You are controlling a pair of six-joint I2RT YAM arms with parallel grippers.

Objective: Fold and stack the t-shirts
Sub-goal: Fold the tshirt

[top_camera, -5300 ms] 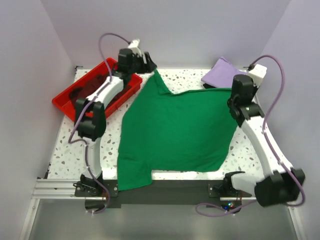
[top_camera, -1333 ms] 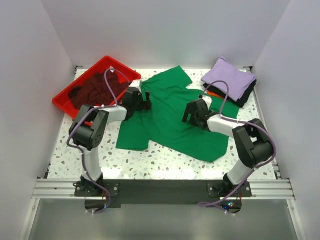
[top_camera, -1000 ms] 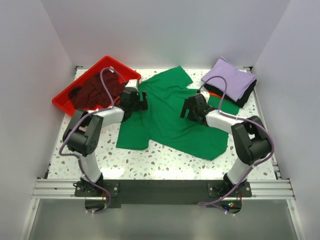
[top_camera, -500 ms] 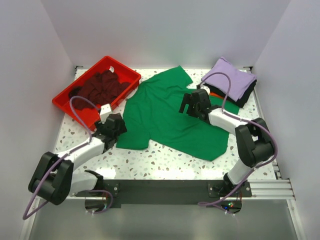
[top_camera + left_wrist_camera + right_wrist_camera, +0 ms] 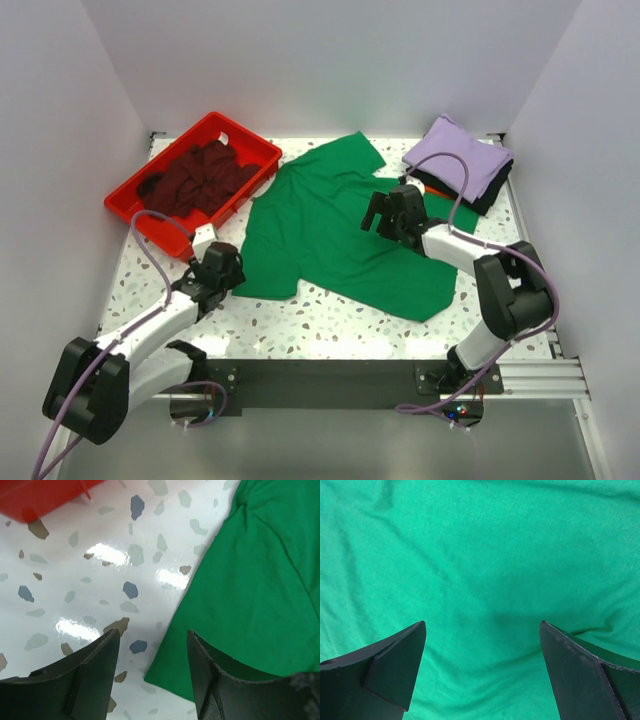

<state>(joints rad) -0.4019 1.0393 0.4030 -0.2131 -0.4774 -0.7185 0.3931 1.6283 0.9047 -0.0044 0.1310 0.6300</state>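
Observation:
The bright green t-shirt (image 5: 335, 225) lies spread flat on the speckled table, one sleeve toward the back. My left gripper (image 5: 232, 278) hovers low at its near-left corner. In the left wrist view its jaws (image 5: 153, 632) stand apart, with the green shirt's corner (image 5: 260, 580) lying on the table beneath them, not pinched. My right gripper (image 5: 383, 222) is over the shirt's right-middle. It is wide open (image 5: 482, 623) just above the cloth, holding nothing. A dark maroon t-shirt (image 5: 195, 172) is bunched in the red tray. A folded lavender t-shirt (image 5: 462, 155) tops a pile at the back right.
The red tray (image 5: 245, 133) sits at the back left, and its corner (image 5: 40, 497) shows in the left wrist view. Beneath the lavender shirt lie a black shirt (image 5: 492, 195) and a sliver of orange (image 5: 430, 188). White walls close in three sides.
My left arm has swung from beside the tray back to the shirt's near-left corner. My right gripper has moved leftward over the cloth. The shirt, earlier stretched between both grippers, lies flat.

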